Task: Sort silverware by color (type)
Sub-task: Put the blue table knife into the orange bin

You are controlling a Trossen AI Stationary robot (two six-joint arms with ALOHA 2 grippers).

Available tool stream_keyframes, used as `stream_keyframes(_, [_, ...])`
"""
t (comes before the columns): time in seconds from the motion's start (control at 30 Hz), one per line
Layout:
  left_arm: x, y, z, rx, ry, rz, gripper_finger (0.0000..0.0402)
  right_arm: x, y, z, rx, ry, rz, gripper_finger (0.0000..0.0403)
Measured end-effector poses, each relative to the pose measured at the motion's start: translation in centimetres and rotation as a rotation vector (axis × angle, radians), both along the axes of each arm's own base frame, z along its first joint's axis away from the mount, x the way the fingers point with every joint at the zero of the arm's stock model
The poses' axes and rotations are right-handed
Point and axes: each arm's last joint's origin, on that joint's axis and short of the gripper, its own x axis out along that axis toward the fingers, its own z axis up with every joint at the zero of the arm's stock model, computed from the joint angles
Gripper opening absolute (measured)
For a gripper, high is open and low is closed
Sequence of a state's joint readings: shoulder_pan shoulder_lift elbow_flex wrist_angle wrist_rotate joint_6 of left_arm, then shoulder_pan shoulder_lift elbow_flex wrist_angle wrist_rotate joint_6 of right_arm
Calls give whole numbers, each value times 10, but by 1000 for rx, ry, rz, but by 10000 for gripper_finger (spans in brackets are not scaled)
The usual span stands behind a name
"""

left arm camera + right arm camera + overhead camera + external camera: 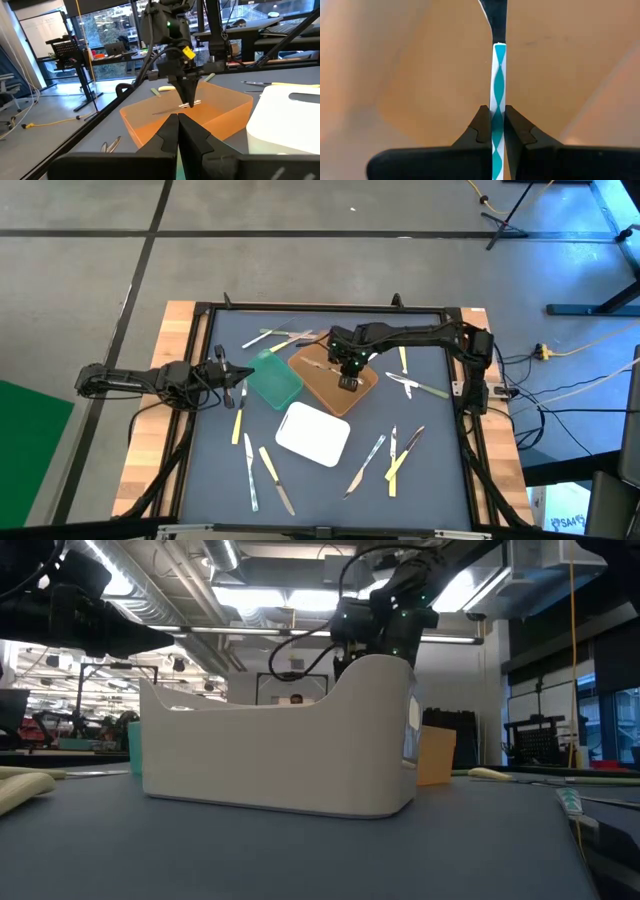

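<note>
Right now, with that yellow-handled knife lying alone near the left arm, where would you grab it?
Probably mid-handle, coming straight down from above. The knife lies flat on the table with open mat on both long sides, so the left tool, hovering nearby, could close its fingers across the narrow handle.

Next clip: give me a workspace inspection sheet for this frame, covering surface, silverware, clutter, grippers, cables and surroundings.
Surface: dark mat in a black frame on a wooden table.
Silverware: pieces scattered across the mat; one white-and-teal handled piece held over the brown tray.
Trays: green tray and white tray beside the brown one.
Clutter: nothing seen.
Grippers: right gripper shut on the handle; left gripper shut, empty, at the mat's left edge.
Cables: yellow and pale leads on the floor at right.
Surroundings: concrete floor, lab benches, windows.
</note>
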State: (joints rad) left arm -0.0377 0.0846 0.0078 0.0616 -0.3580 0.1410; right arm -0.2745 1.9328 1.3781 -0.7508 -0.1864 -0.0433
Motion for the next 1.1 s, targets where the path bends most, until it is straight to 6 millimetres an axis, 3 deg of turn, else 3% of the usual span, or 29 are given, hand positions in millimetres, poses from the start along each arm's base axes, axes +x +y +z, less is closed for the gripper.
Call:
stream_keyframes(0.4, [0, 0, 0, 0, 0, -1, 2, 6, -2, -33, 23, 86, -1, 7])
stream_keyframes(1.1, [0, 0, 0, 0, 0, 0, 2, 8, -2, -34, 21, 73, -13, 8])
